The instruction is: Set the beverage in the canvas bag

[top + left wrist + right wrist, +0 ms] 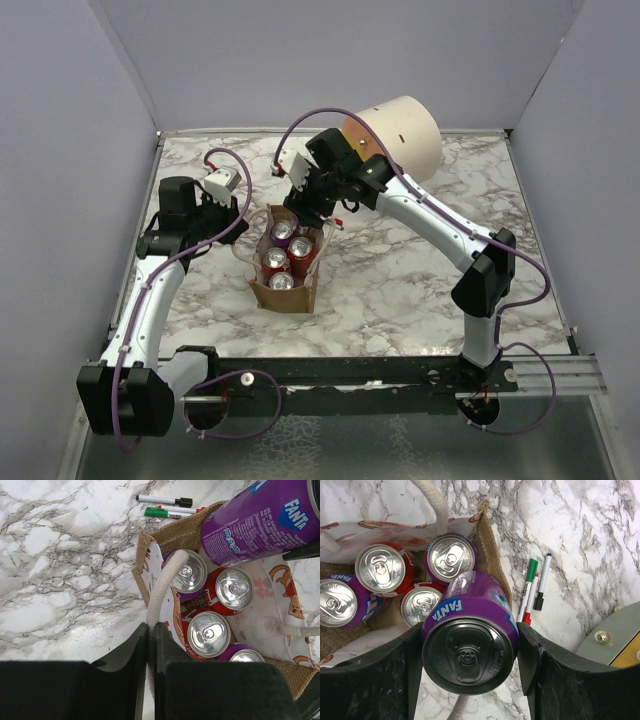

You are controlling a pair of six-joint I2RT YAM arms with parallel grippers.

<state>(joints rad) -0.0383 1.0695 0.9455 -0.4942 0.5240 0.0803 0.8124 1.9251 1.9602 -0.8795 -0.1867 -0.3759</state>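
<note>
The canvas bag (pixel 281 298) stands upright on the marble table, with several red and purple cans upright inside. Its burlap wall (pixel 172 535) and printed lining show from the left wrist. My left gripper (pixel 150 632) is shut on the bag's white rope handle (pixel 165 585), at the bag's left side (pixel 245 238). My right gripper (pixel 470 636) is shut on the beverage, a purple Fanta can (pixel 470 645). The can hangs tilted over the bag's far edge (pixel 492 555), and its side also shows from the left wrist (pixel 255 520). From above, the right gripper (pixel 312 208) covers the can.
Green, red and black markers (pixel 532 587) lie on the table just past the bag's far side, also seen from the left wrist (pixel 165 501). A large cream-and-orange drum (pixel 400 135) lies on its side at the back, behind the right arm.
</note>
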